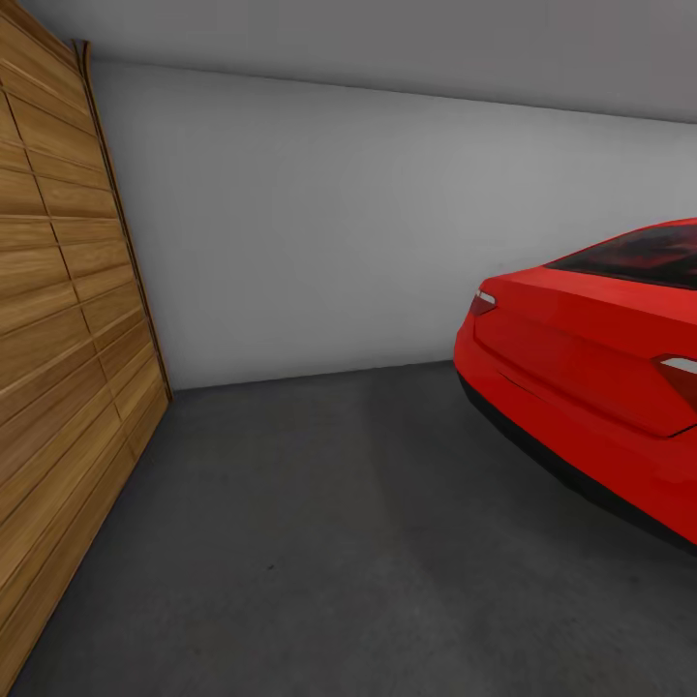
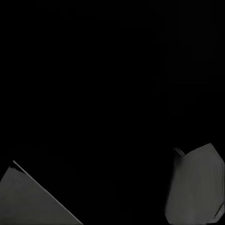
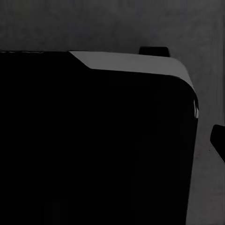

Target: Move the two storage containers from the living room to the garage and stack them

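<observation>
Tool state first, and it is a poor report: both wrist views are almost wholly dark, so I cannot tell whether either tool is spread or closed, nor whether it has hold of anything. From the head view, the biggest thing in front of me is the plain white-grey back wall [image 1: 319,223] of the garage, with the grey ceiling sloping over it. Below it spreads the dark grey rough concrete floor [image 1: 319,542], bare across the middle, which is where a box would be set down. Along the left runs the slatted wooden door [image 1: 58,368], its planks meeting the wall at the corner. On the right sits the rear of a glossy red car [image 1: 581,378], tail lamps and dark rear window showing, parked close enough to narrow the open ground. As for the two orange-red storage containers, I see neither from here, so I cannot say where they are. My guess is the robot is surveying the room for a placing spot or is merely passing through.
</observation>
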Robot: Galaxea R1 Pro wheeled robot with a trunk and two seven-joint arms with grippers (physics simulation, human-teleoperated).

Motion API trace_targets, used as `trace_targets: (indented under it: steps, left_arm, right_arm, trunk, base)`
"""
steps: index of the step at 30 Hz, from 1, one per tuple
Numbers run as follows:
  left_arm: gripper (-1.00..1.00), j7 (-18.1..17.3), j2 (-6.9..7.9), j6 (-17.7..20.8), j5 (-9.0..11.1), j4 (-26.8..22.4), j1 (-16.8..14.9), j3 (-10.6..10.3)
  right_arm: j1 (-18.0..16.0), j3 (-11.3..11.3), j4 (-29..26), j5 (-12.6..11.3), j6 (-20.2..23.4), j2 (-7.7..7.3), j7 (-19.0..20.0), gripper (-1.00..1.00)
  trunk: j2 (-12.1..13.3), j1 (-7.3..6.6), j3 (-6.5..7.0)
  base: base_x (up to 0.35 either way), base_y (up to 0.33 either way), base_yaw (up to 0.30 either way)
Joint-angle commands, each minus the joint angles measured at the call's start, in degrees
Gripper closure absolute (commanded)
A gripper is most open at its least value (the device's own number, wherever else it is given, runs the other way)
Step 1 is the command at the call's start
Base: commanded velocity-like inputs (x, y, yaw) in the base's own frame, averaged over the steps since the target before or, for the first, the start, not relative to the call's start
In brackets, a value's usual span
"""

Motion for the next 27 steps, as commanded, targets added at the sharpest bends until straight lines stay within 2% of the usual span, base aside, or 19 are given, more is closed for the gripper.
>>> trace_targets:
  steps: [1, 6, 7, 12, 18, 23, 27]
  left_arm:
    - [-1.00, 0.20, -0.17, -0.16, -0.11, -0.03, -0.01, -0.18]
    - [-1.00, 0.15, -0.32, -0.83, -0.07, -1.44, -0.01, -0.32]
    - [-1.00, 0.12, -0.34, -0.87, -0.06, -2.95, -0.01, -0.33]
    - [-1.00, -0.14, -0.25, -0.78, -0.04, -7.66, -0.01, -0.38]
    - [-1.00, -0.05, 0.33, 0.34, -0.06, -18.72, -0.01, -0.34]
    - [-1.00, 0.03, 0.75, 6.04, -0.10, -29.74, -0.07, -0.23]
    - [-1.00, 0.04, 1.31, 9.05, -0.10, -35.32, -0.12, -0.18]
  right_arm:
    - [-0.02, 0.03, -0.33, 0.05, -0.14, -0.06, -0.01, -1.00]
    - [-0.02, 0.09, -1.94, 0.15, -0.10, -0.56, 0.08, -1.00]
    - [-0.02, 0.09, -6.49, 0.16, -0.09, -0.68, 0.06, -1.00]
    - [-0.09, 0.10, -12.72, 0.14, 0.42, -1.51, 0.02, -1.00]
    - [-0.40, 0.08, -21.10, 0.45, 0.92, -1.70, 0.06, -1.00]
    - [-0.56, -0.05, -30.12, 3.40, 4.52, -2.77, 0.01, -1.00]
    - [-0.71, -0.20, -34.81, 3.93, 7.10, -3.86, 0.05, -1.00]
  trunk:
    - [-0.02, 0.00, -0.04]
    - [-0.02, 0.00, -0.04]
    - [-0.02, 0.00, -0.04]
    - [-0.02, 0.00, -0.04]
    - [-0.02, 0.00, -0.04]
    - [-0.02, 0.00, -0.04]
    - [-0.02, 0.00, -0.04]
  base:
    - [0.000, 0.000, 0.000]
    - [0.000, 0.000, 0.000]
    - [0.000, 0.000, 0.000]
    - [0.000, 0.000, 0.000]
    - [0.000, 0.000, 0.000]
    - [0.000, 0.000, 0.000]
    - [0.000, 0.000, 0.000]
